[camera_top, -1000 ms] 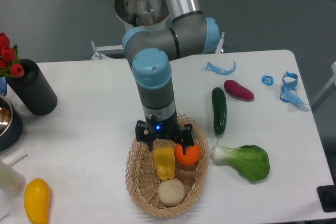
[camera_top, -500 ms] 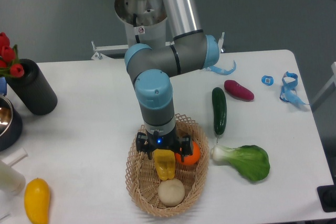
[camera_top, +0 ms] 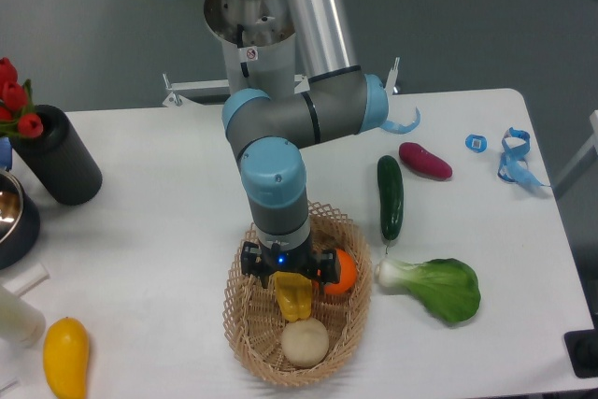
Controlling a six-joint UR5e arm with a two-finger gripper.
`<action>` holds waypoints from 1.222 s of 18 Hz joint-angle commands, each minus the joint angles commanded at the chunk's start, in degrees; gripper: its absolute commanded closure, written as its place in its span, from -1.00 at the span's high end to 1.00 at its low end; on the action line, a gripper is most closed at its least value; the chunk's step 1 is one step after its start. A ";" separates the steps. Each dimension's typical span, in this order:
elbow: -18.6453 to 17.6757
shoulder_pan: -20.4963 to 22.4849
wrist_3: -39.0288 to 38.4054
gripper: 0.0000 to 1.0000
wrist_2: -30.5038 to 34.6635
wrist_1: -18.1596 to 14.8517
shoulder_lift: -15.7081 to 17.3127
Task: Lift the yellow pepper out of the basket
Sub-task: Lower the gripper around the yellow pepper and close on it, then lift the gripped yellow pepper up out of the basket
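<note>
The yellow pepper (camera_top: 295, 298) lies in the middle of the oval wicker basket (camera_top: 239, 322), between an orange (camera_top: 342, 271) and a pale round fruit (camera_top: 305, 343). My gripper (camera_top: 288, 277) points straight down into the basket, directly over the pepper's upper end. Its fingers are spread on either side of the pepper's top and look open. The wrist hides the pepper's top and the basket's far rim.
Right of the basket lie a cucumber (camera_top: 390, 196), a purple eggplant (camera_top: 425, 160) and a bok choy (camera_top: 439, 287). A smooth yellow fruit (camera_top: 65, 357) sits at the front left. A black vase (camera_top: 58, 158) and a metal bowl (camera_top: 11, 217) stand at the left edge.
My gripper has come down into the basket. Its fingers now straddle the top of the yellow pepper, and the wrist covers more of it.
</note>
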 joint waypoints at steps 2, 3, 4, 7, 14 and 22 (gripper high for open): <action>0.00 0.00 0.09 1.00 0.00 0.09 -0.09; 0.09 0.00 0.09 0.96 0.00 0.00 -0.09; 0.09 0.00 0.09 0.76 0.00 0.09 0.00; 0.18 0.00 0.09 0.16 0.00 0.26 0.00; 1.14 0.00 -0.35 -0.54 -0.09 0.35 0.44; 6.06 1.14 1.49 -0.58 -3.69 0.35 5.35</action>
